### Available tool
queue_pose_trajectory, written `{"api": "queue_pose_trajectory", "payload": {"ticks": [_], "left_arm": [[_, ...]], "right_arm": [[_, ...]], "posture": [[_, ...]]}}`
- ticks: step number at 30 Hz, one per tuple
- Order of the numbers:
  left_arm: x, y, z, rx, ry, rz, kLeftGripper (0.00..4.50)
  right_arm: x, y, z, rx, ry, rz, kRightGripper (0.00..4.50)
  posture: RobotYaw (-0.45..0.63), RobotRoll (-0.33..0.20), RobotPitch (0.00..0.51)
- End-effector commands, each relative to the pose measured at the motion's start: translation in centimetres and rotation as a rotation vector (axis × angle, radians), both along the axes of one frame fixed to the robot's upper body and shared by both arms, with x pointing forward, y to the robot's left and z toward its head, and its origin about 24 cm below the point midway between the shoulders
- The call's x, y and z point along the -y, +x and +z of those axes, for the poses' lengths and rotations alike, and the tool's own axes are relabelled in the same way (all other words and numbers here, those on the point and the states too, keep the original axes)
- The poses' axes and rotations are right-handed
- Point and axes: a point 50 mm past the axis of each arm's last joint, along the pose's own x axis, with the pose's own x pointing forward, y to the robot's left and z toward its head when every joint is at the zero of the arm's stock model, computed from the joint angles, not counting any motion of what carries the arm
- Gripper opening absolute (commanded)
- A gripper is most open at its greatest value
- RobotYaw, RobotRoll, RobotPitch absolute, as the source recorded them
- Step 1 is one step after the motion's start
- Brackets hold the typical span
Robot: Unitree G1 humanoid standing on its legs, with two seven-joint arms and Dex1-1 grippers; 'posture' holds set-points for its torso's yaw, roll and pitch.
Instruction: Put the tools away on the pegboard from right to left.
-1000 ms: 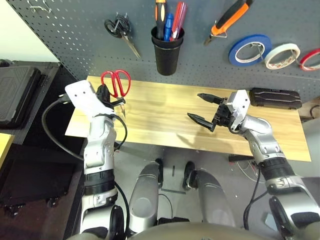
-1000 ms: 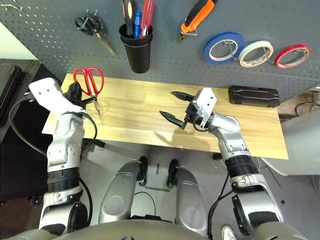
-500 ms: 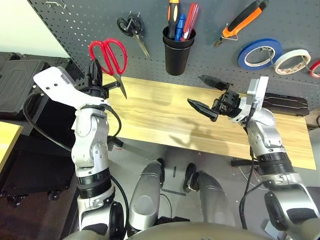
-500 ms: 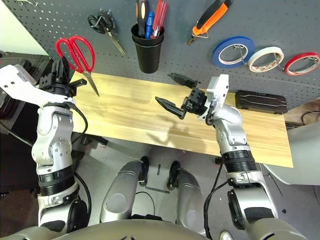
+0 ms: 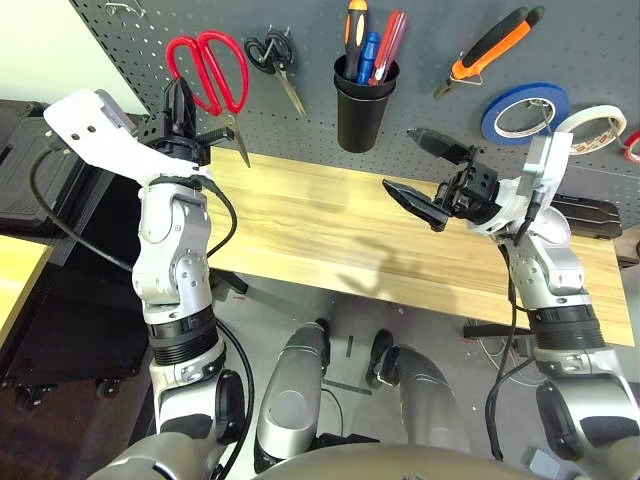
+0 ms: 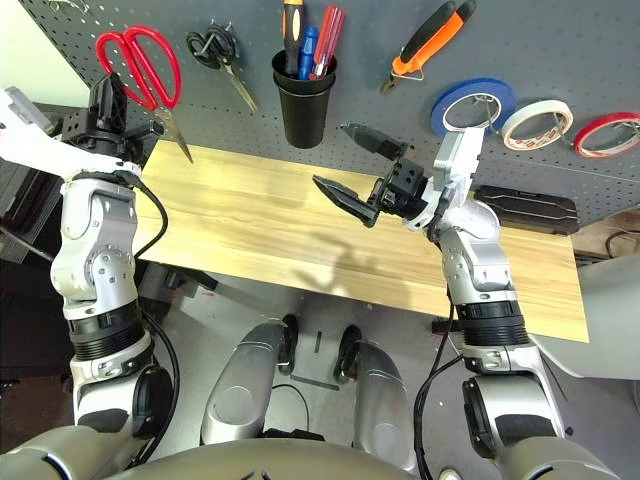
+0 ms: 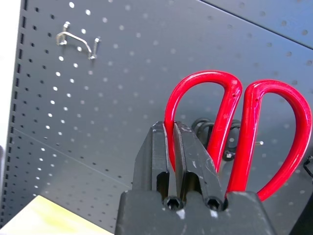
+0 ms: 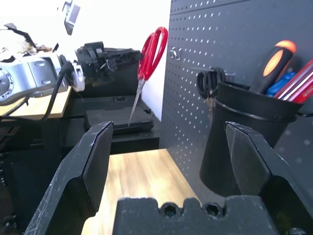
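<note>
Left wrist view: left hand (image 7: 172, 147) clamps red-handled scissors (image 7: 244, 132) near pegboard (image 7: 122, 73).

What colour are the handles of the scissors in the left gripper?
Red; the scissors show best in the left wrist view.

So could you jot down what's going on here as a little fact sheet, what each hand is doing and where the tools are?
left hand: fingers shut on the red-handled scissors, held up in front of the pegboard
right hand: fingers open, holding nothing, above the table
already on the pegboard: pliers, white tape roll, screwdriver in the black cup
free hook: upper left
</note>
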Motion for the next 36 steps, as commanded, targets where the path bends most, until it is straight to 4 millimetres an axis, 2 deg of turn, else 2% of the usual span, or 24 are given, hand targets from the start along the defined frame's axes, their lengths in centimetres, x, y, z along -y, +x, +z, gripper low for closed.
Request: {"api": "queue_pose_trajectory", "payload": {"ticks": [1,19,36], "left_arm": [[0.4,0.7,-0.1,-0.002,0.001,-0.032,0.05],[1.2,3.5,-1.1,-0.077,0.005,-0.048,0.05],[1.9,8.9,-2.6,-0.209,0.085,-0.045,0.05]], "right_arm": [[0.2,-0.4,0.2,0.013,0.018,-0.016,4.5],[-0.4,-1.0,0.1,0.006,0.034,-0.039,4.5],[-1.1,-0.7,-0.5,-0.005,0.025,-0.066,4.5]], "posture": [[0.28,0.0,0.197],[0.24,0.0,0.206],[0.21,0.0,0.209]]}}
